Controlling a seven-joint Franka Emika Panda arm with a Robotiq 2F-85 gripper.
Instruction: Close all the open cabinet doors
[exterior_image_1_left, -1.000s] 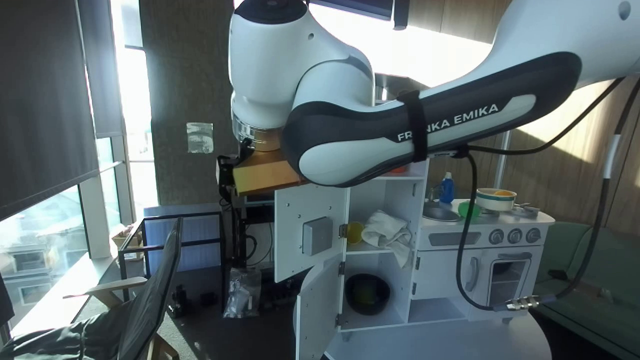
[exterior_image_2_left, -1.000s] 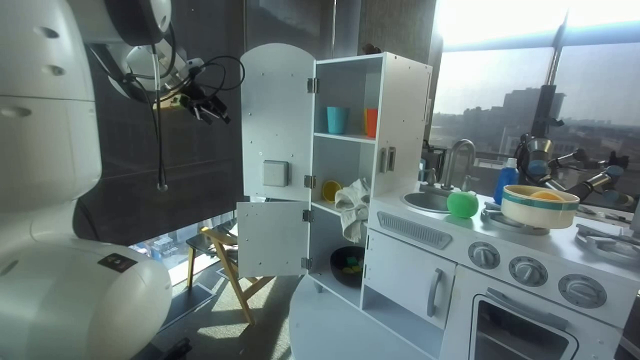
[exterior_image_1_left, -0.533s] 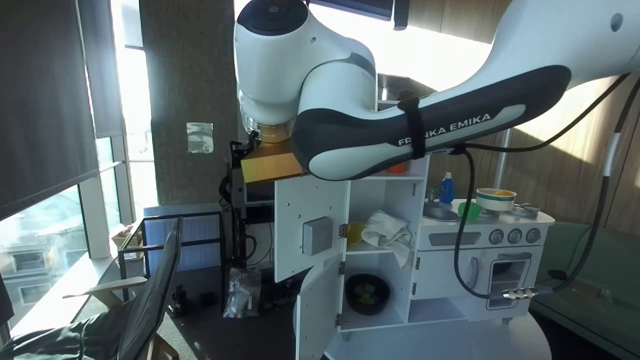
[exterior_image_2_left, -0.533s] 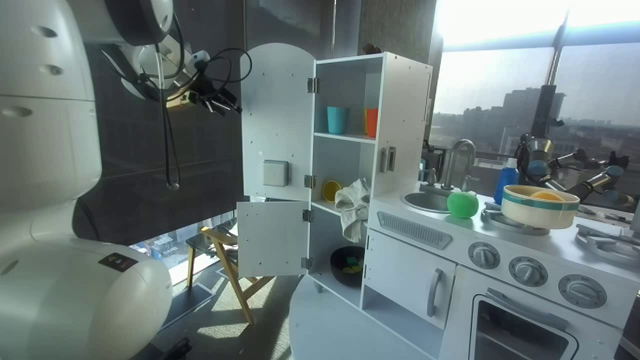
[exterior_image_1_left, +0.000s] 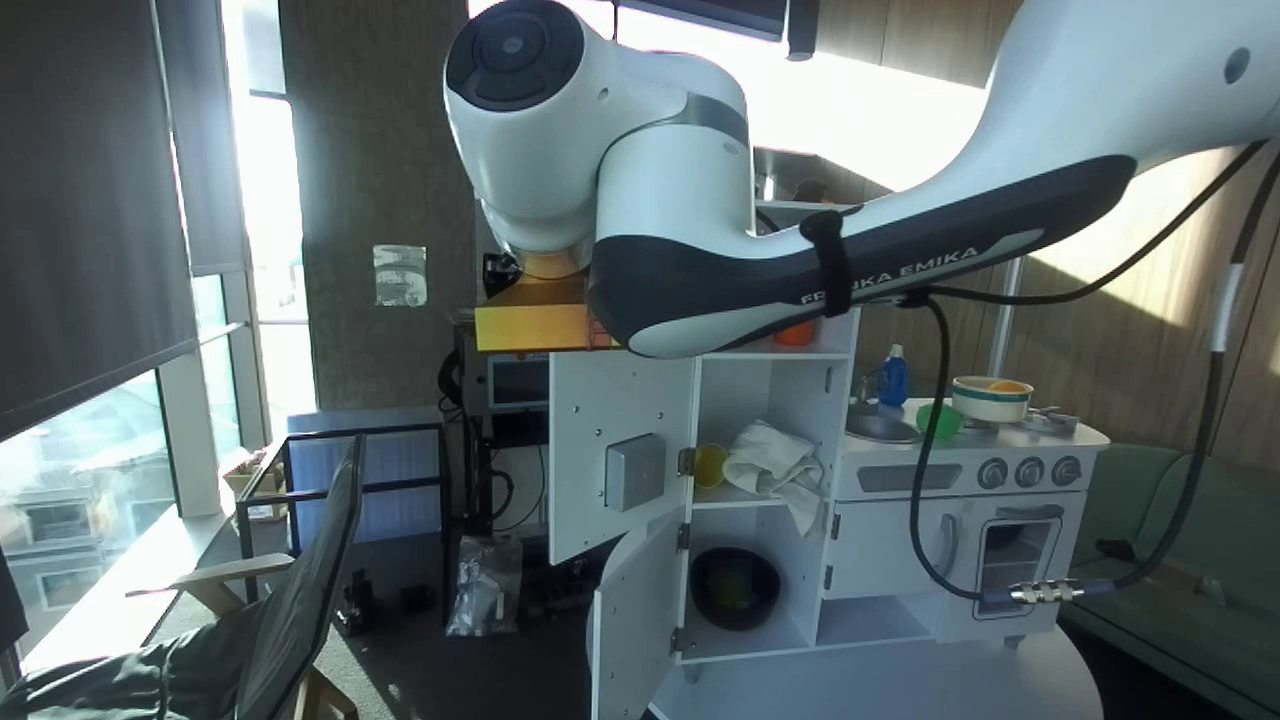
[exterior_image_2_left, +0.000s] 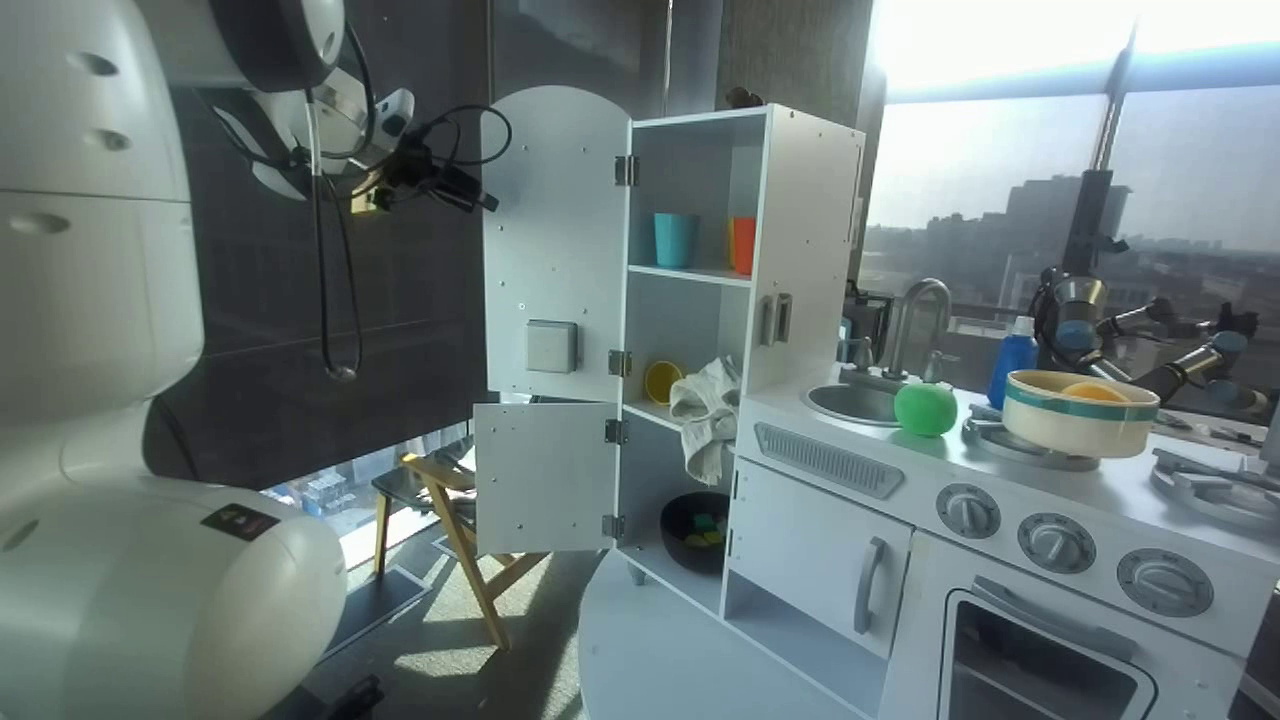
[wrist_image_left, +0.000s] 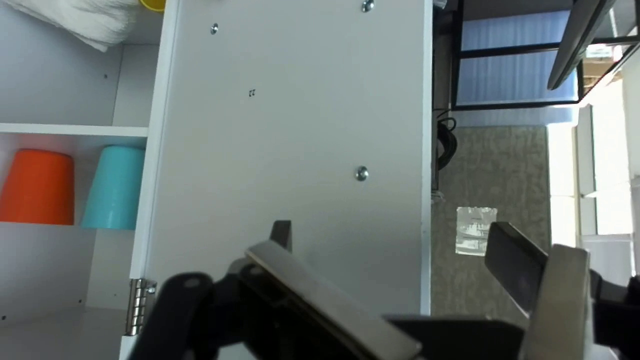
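Hand (wrist_image_left: 400, 242) gapes near the flat, arch-topped door (exterior_image_2_left: 555, 245).

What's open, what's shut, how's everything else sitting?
Tall arched cabinet door: open
Lower cabinet door: open
Under-counter cabinet door: shut
Oven door: shut
Gripper: open
Teal cup: upright
Orange cup: upright
Yellow cup: on its side
White towel: crumpled, partly hanging down
Black bowl: holding green and yellow things
Blue bottle: upright, capped
Cream pot: lidless, something orange inside
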